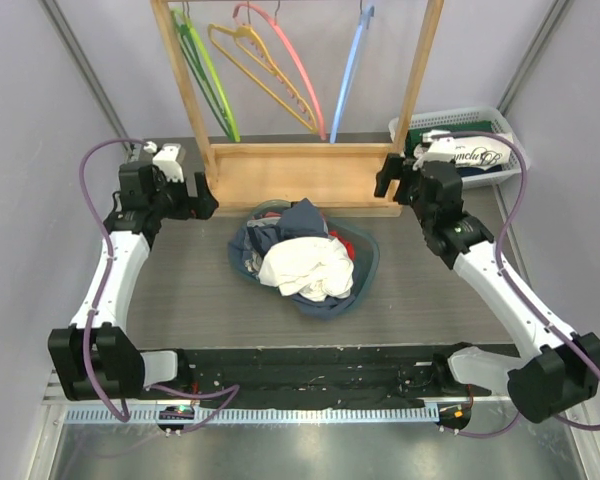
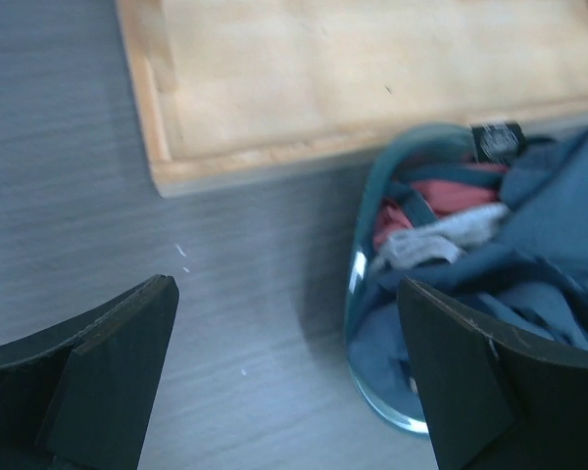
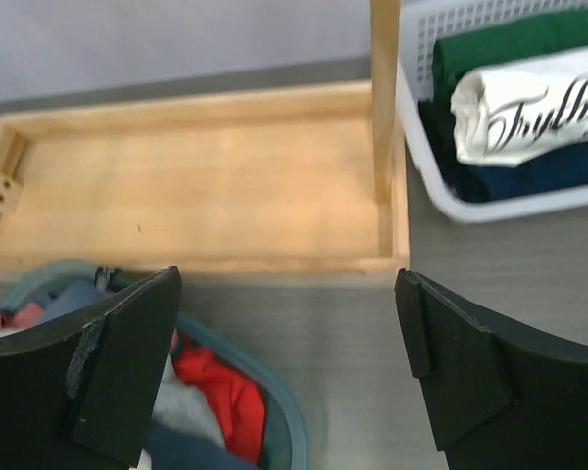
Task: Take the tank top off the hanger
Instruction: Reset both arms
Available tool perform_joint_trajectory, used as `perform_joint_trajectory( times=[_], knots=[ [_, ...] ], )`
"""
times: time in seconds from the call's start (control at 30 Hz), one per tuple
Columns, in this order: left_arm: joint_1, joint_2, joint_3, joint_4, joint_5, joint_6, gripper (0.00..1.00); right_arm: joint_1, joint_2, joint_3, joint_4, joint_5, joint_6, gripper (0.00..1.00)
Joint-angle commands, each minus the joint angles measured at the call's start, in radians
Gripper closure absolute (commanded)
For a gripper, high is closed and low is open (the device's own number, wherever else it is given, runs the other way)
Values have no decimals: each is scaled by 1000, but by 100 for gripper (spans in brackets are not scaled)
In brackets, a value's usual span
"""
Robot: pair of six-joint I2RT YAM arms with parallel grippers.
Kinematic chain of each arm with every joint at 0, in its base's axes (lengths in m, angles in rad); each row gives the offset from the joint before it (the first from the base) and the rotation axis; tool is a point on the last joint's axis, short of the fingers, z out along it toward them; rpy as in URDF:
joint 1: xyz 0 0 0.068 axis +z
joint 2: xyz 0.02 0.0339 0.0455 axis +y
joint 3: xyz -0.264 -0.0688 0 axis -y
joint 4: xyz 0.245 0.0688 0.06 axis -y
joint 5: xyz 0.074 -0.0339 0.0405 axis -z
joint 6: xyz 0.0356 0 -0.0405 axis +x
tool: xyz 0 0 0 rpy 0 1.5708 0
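White, crumpled cloth heaped on a pile of laundry is judged the likeliest candidate for the tank top (image 1: 302,268), though its cut cannot be made out from the folds. It lies at the top of the teal basket (image 1: 370,250), over blue, red and grey garments, in the middle of the grey tabletop (image 1: 190,290). No clothing is seen on the green hanger (image 1: 208,80), the yellow hanger (image 1: 260,75), the pink hanger (image 1: 295,70) or the blue hanger (image 1: 348,80); all four hang bare from the wooden rack (image 1: 300,172) behind the basket, so the removal is judged done.

The garment is expected to handle as light, limp and unbreakable, sagging and bunching when lifted. A raised fold or a strap would best be pinched, since a deep grab could drag its neighbours along.

The left gripper (image 2: 284,289) is held near the rack's left corner and the right gripper (image 3: 286,277) near its right corner, both jaws spread wide with nothing between them. A white crate (image 1: 500,120) of folded clothes is seen at the far right.
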Motion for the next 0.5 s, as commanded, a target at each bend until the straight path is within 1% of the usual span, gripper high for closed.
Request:
perform_joint_trajectory(
  times=[0.0,0.07,0.17,0.2,0.27,0.33,0.47],
  knots=[
    [-2,-137,-26,-117,168,57,0,48,-94,-21,-158,32,53,0],
    [-2,-194,-51,-147,200,60,0,65,-169,-45,-178,18,56,0],
    [-8,-301,-112,-158,203,37,0,79,-255,-67,-197,-12,55,0],
    [-17,-364,-133,-153,200,31,0,81,-269,-70,-204,-16,56,0],
    [-23,-425,-199,-118,163,-12,0,82,-298,-67,-227,-40,52,0],
    [-31,-497,-241,-93,133,-36,0,81,-312,-65,-238,-57,43,0],
    [-31,-583,-299,-56,50,-102,0,84,-313,-76,-254,-65,32,0]
  ],
)
